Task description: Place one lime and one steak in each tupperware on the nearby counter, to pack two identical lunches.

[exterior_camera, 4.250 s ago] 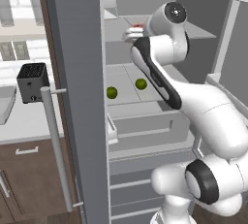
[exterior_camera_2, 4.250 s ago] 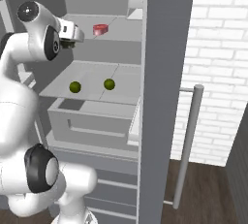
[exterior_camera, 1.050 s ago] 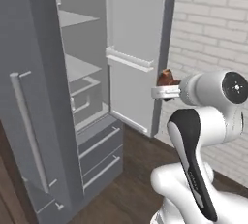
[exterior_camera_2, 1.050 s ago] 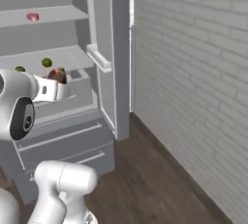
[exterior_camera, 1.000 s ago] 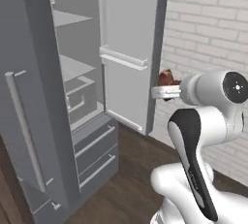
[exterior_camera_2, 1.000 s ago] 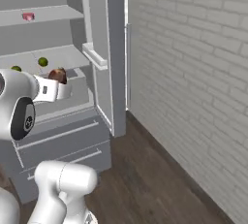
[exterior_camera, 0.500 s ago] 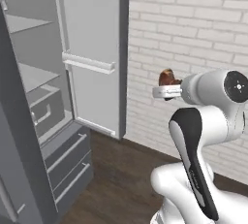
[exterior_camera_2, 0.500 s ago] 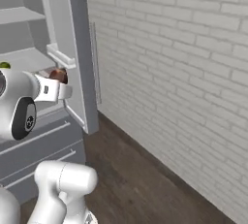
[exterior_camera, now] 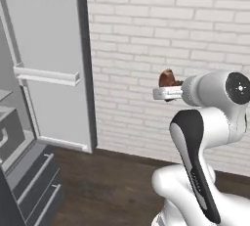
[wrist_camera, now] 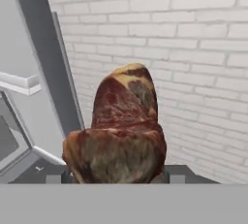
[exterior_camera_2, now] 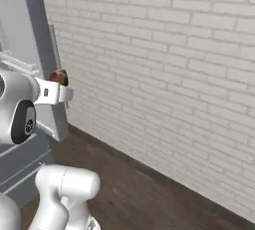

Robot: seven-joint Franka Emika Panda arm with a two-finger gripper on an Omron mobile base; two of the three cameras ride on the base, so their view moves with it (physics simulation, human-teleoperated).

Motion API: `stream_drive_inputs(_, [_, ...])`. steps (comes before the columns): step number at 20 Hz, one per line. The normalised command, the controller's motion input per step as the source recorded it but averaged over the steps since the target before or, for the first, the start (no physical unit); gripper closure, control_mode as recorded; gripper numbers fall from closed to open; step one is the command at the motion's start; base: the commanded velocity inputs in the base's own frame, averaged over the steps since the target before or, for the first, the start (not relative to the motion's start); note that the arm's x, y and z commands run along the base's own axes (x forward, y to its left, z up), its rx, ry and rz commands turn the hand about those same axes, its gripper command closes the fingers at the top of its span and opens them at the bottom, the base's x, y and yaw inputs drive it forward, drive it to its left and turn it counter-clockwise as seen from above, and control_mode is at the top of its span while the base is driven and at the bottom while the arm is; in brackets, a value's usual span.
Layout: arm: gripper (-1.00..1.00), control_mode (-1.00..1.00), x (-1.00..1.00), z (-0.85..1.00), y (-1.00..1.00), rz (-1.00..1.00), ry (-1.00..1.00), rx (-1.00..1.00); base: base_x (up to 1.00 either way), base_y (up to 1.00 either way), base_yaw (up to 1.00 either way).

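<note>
My gripper (exterior_camera: 167, 86) is shut on a dark brown, lumpy steak (exterior_camera: 166, 78), held up at chest height in front of a white brick wall. From the right base view the steak (exterior_camera_2: 59, 77) peeks above the white hand. In the hand view the steak (wrist_camera: 118, 128) stands large in the middle, brown and red with a paler top, and hides the fingertips. The limes, the tupperware and the counter are out of view.
The open grey fridge door (exterior_camera: 46, 58) with its door shelf (exterior_camera: 47, 76) stands at the left, with drawers (exterior_camera: 30, 183) below it. A white brick wall (exterior_camera_2: 174, 74) runs across the front. Dark wooden floor (exterior_camera_2: 149, 194) lies below.
The whole scene has slid left in the base views as the base turns away from the fridge toward the brick wall. The steak stays in the gripper.
</note>
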Motion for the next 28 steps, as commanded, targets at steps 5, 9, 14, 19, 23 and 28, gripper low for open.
stream_drive_inputs(5, [1.0, 1.0, 0.0, 0.0, 0.0, 0.0, 0.0, 0.0, 0.0, 0.75, -0.63])
stream_drive_inputs(9, [1.0, 1.0, 0.0, 0.0, 0.0, 0.0, 0.0, 0.0, 0.39, 0.99, -0.58])
stream_drive_inputs(14, [1.0, 1.0, 0.0, 0.0, 0.0, 0.0, 0.0, 0.0, 0.2, 0.69, -0.56])
stream_drive_inputs(19, [1.0, 1.0, 0.0, 0.0, 0.0, 0.0, 0.0, 0.0, -0.77, -0.6, -0.42])
stream_drive_inputs(23, [1.0, 1.0, 0.0, 0.0, 0.0, 0.0, 0.0, 0.0, -1.0, -0.39, -0.31])
stream_drive_inputs(28, [1.0, 1.0, 0.0, 0.0, 0.0, 0.0, 0.0, 0.0, -1.0, -0.04, -0.18])
